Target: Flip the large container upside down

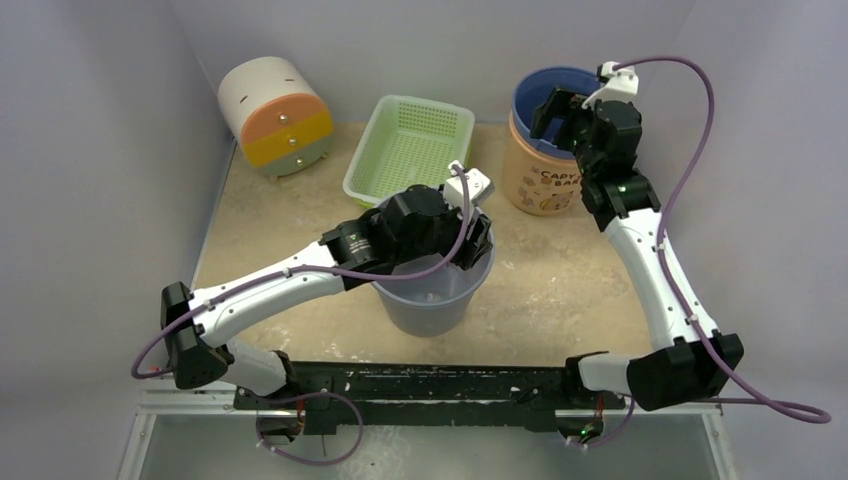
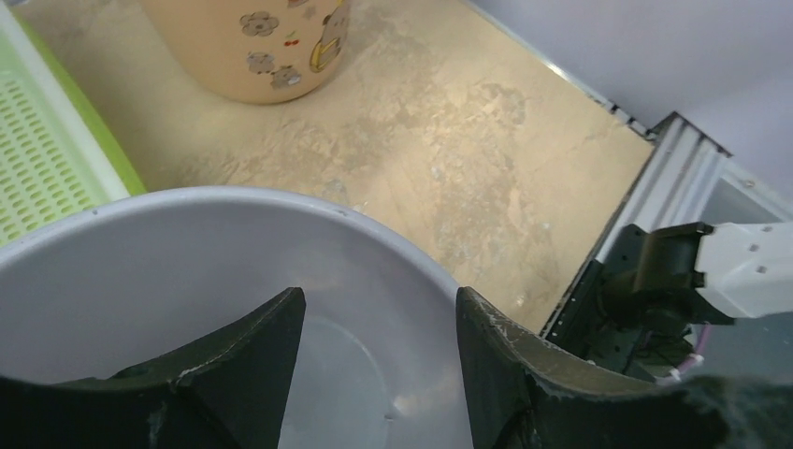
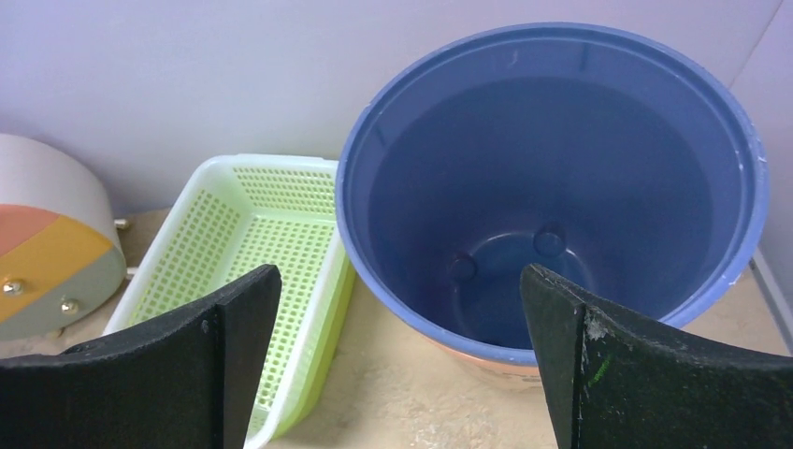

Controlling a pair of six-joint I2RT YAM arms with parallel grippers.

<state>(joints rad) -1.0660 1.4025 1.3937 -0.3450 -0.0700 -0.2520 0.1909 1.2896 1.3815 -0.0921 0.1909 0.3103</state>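
The large container point(image 1: 430, 300), a pale grey bucket, stands upright with its mouth up in the middle of the table. My left gripper point(image 1: 478, 245) is at the right side of its rim. In the left wrist view that gripper point(image 2: 379, 304) is open; one finger is over the grey inside point(image 2: 140, 271) and the other covers the rim. Only the bucket's inside shows in the gap. My right gripper point(image 1: 565, 115) hangs wide open above the near rim of a peach tub with a blue inside point(image 1: 540, 185). In the right wrist view this gripper point(image 3: 400, 276) holds nothing.
The peach tub point(image 3: 552, 187) stands upright at the back right. A green perforated basket point(image 1: 410, 145) sits behind the grey bucket, close to the tub's left. A white, orange and yellow drawer unit point(image 1: 275, 115) fills the back left corner. Walls close in on three sides.
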